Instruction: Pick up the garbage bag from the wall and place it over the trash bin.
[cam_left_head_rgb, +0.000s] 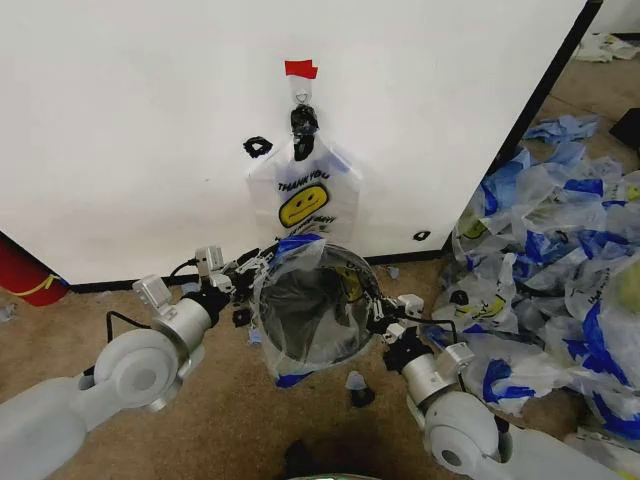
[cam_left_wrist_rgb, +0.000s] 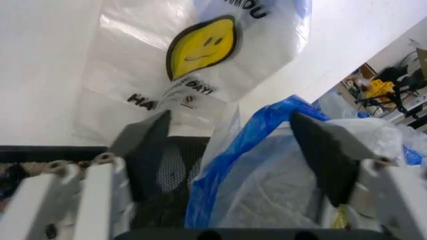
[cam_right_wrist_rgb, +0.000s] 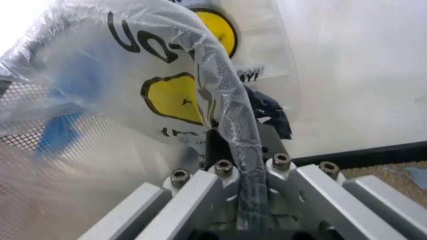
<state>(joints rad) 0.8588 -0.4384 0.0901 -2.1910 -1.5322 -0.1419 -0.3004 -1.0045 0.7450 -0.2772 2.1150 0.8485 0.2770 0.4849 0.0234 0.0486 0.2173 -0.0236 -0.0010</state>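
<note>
A big white wall (cam_left_head_rgb: 120, 130) is seen at the back. A heap of used bags (cam_left_head_rgb: 560, 260) is spread on the floor at the right. The black bin (cam_left_head_rgb: 300, 300) is set on the floor close to the foot of the wall, in the middle. One bag (cam_left_head_rgb: 285, 268) is already pulled over the bin's top. A spare bag (cam_left_head_rgb: 305, 200) with a yellow smiley is hung from a black clip (cam_left_head_rgb: 303, 120) on the wall, just above the bin.

The left gripper (cam_left_head_rgb: 245, 275) is placed at the bin's left edge. Its fingers (cam_left_wrist_rgb: 143, 145) are spread wide, and a blue handle (cam_left_wrist_rgb: 253, 135) lies between them but is not pinched. The right gripper (cam_left_head_rgb: 385, 318) is placed at the bin's right edge. It is closed tight on a twisted strip of the bag at the rim.

The bag looks very light, thin and soft. It may slip or tear if it is pulled hard. It is best held by the blue handles or by a bunched bit of the edge.
</note>
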